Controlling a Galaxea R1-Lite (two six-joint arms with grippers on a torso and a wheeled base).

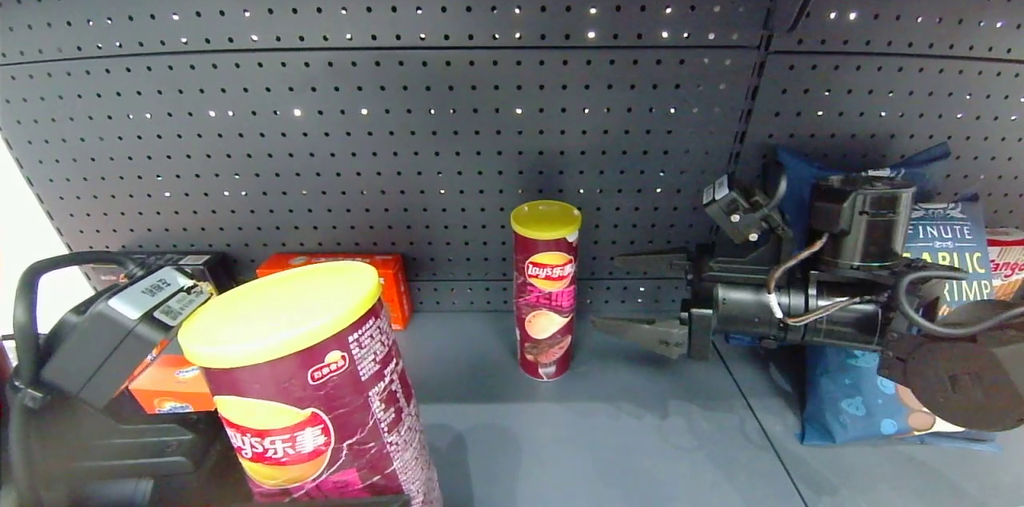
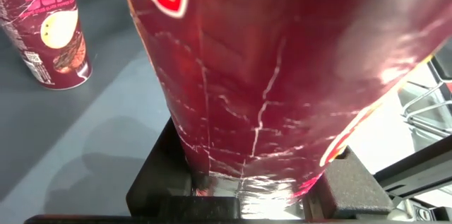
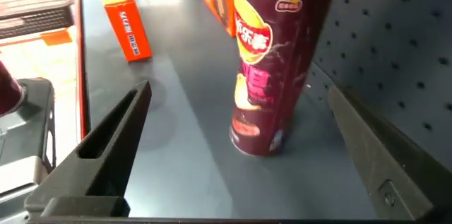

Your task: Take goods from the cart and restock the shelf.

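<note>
left jaws hold the light, stiff, slippery chip can [image 1: 308,395] low on its body; right jaws gape wide.

Maroon marbled chip can [image 1: 320,411], yellow lid [image 1: 280,311]

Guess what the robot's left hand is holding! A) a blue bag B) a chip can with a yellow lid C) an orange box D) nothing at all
B: the left gripper is shut around the bottom of the yellow-lidded chip can, which stands up from it in the head view.
</note>
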